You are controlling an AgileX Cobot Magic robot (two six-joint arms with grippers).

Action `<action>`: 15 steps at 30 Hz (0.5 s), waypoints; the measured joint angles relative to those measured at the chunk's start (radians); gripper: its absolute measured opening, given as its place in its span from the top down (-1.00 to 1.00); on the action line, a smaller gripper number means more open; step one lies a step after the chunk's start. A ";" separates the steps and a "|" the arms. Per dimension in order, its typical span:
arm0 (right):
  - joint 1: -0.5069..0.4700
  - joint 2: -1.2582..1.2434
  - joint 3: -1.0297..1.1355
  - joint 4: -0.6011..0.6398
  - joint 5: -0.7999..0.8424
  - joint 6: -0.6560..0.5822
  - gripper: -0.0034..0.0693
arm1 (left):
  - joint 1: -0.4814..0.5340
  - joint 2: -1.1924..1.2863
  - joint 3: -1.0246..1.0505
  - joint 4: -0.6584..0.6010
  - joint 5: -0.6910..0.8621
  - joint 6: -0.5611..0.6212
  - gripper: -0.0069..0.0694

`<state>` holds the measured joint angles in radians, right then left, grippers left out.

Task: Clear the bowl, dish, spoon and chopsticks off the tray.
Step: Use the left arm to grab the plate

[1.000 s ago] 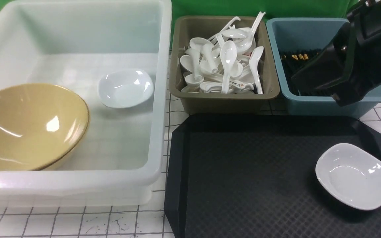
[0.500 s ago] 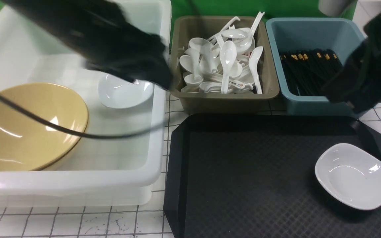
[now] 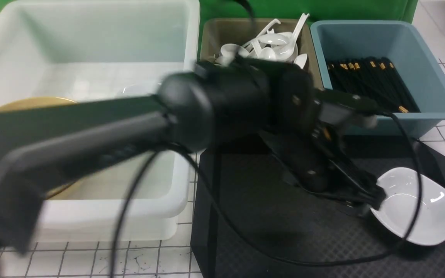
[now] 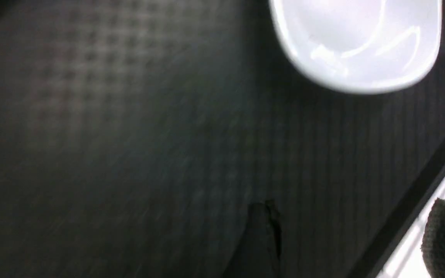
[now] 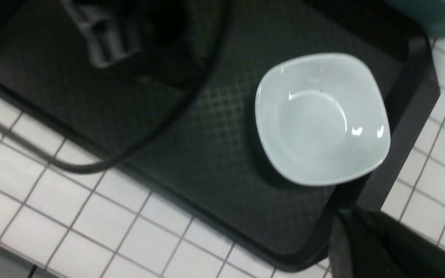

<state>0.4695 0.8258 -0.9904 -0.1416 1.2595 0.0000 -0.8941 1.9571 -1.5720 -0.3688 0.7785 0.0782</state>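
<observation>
Nearest to me lies the large black rectangular plastic tray [image 3: 269, 216] with cut corners and a diamond-textured floor, on the white gridded tabletop [image 3: 91, 262]. The small shallow glossy white dish [image 3: 435, 216] with a rounded-square outline sits in the tray's near right corner, upright and empty.

My left arm [image 3: 91, 131] crosses the front view, blurred, with its cable looping over the tray and the dish. The left gripper [image 3: 369, 200] hangs low over the tray, just beside the dish's left edge. In the left wrist view its fingers [image 4: 261, 239] stand wide apart with nothing between them, and the dish lies ahead of them, not gripped.

The right gripper [image 5: 357, 239] is out of the front view. Its own camera shows it above the tray's corner near the dish, jaws closed and empty.

Further back on the left stands a big translucent white plastic tub [image 3: 184, 181]. The wide mustard-yellow bowl [image 3: 33, 103] rests inside it, mostly hidden by my arm.

Farthest off, an olive bin [image 3: 211, 34] holds a heap of glossy white soup spoons [image 3: 272, 38], and to its right a blue bin [image 3: 431, 77] holds a bundle of black gold-banded chopsticks [image 3: 369, 77].
</observation>
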 joint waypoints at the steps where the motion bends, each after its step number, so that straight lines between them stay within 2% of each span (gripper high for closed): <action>1: 0.000 -0.026 0.022 0.000 0.000 0.000 0.77 | -0.013 0.036 -0.040 -0.003 -0.013 0.000 -0.43; 15: 0.000 -0.068 0.054 -0.001 0.002 0.000 0.77 | -0.023 0.427 -0.474 0.003 0.077 -0.007 -0.41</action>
<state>0.4695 0.7578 -0.9368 -0.1425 1.2612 0.0000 -0.9172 2.3838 -2.0458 -0.3656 0.8558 0.0707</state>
